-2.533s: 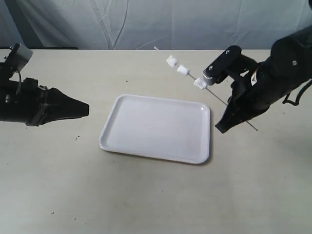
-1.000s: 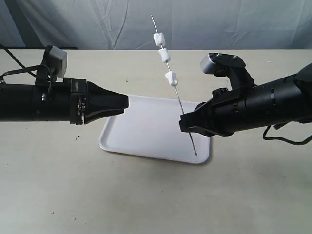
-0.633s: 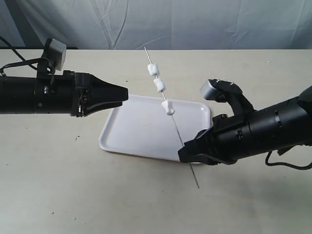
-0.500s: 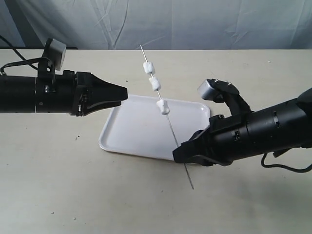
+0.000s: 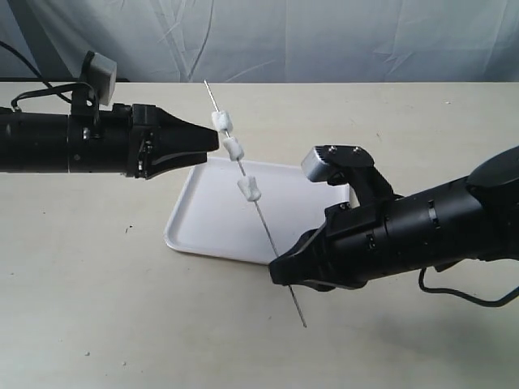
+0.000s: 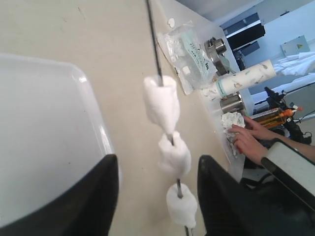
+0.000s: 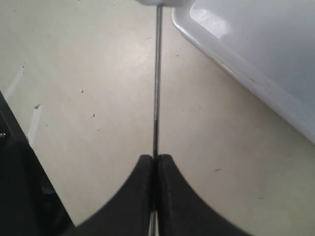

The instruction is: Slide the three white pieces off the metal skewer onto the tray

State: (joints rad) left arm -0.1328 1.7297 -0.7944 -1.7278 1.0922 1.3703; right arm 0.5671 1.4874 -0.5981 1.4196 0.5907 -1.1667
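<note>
The metal skewer (image 5: 263, 223) slants up and to the left over the tray (image 5: 203, 223), held off the table. My right gripper (image 5: 280, 271) is shut on its lower part, with a short end sticking out below. The three white pieces (image 5: 233, 149) are threaded along its upper half, spaced apart. My left gripper (image 5: 212, 139) reaches in from the left, level with the upper two pieces. In the left wrist view it is open (image 6: 158, 162), and the white pieces (image 6: 173, 155) on the skewer (image 6: 153, 39) stand just beyond its fingertips, apart from both. The right wrist view shows the jaws closed on the skewer (image 7: 156, 88).
The tray (image 6: 39, 137) lies flat on the beige table. Beyond the table's far edge, the left wrist view shows a plastic bag (image 6: 189, 49), a white tube (image 6: 243, 78), metal cans (image 6: 216, 49) and a person's hand (image 6: 246, 142). A grey cloth hangs behind.
My right gripper has carried the skewer left and toward the camera, from beside the tray to above it. The left gripper has advanced until the upper pieces sit just beyond its open fingertips.
</note>
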